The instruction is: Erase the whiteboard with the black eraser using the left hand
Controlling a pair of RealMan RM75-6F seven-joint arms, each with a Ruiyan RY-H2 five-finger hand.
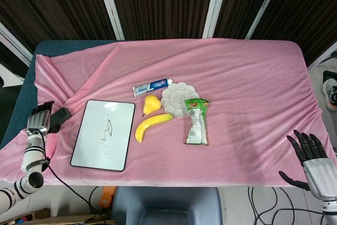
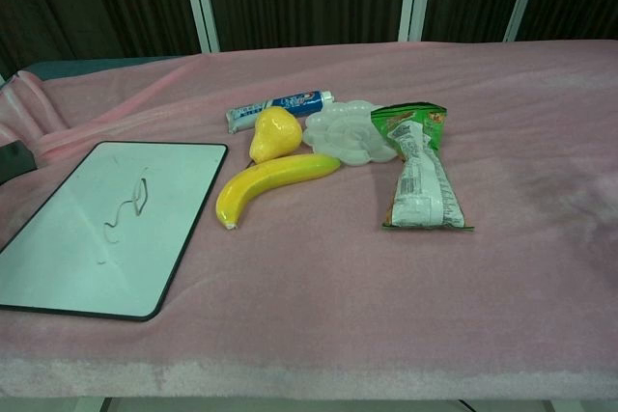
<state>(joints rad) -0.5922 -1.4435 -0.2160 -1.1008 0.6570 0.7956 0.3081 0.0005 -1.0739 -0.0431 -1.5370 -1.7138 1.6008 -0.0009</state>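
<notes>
Seen only from the head view: left hand (image 1: 40, 119) at 9 o'clock, gripping the black eraser (image 1: 60, 116) just left of the whiteboard (image 1: 103, 134); right hand (image 1: 310, 157) at 4 o'clock, fingers spread, holding nothing. Pink-draped surface (image 1: 247, 77) before dark panelled walls. Squiggle on the board. To the board's right: snack packet (image 2: 417, 180), paint palette (image 2: 350, 132), banana (image 2: 266, 185), toothpaste (image 2: 278, 106), pear (image 2: 273, 134).

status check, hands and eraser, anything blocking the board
Left hand at the eraser, grip unclear. Right hand open, off to the side. Whiteboard scribble not yet erased. Banana just right of the board, not on it.
</notes>
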